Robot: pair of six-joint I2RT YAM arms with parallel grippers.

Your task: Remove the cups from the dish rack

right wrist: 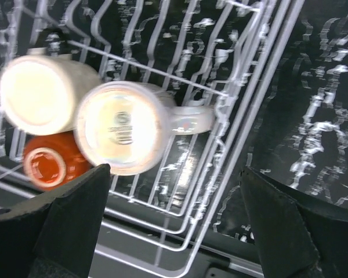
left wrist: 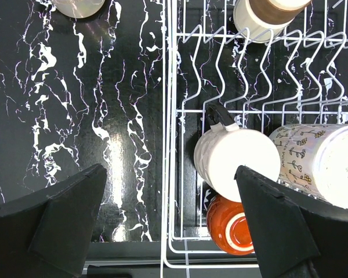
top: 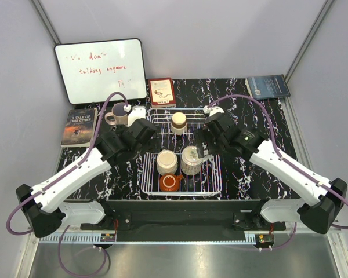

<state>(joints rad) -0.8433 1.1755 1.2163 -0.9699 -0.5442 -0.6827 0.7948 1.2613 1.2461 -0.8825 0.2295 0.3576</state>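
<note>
The white wire dish rack (top: 211, 179) stands mid-table. In it are a cream mug (top: 166, 162), a speckled mug (top: 191, 160), an orange-red mug (top: 170, 183) and, at the back, a brown-rimmed cream mug (top: 178, 123). A pale pink mug (top: 117, 116) stands on the table left of the rack. My left gripper (top: 145, 136) is open and empty above the rack's left edge (left wrist: 168, 116), beside the cream mug (left wrist: 235, 165) and the orange-red mug (left wrist: 235, 229). My right gripper (top: 207, 145) is open and empty above the rack's right side (right wrist: 243, 116), next to the speckled mug (right wrist: 122, 127).
A whiteboard (top: 100, 69) leans at the back left. A dark book (top: 79, 126) lies at the left edge, a red-framed book (top: 162, 91) behind the rack, and a blue book (top: 268, 87) at the back right. The right wrist view is blurred.
</note>
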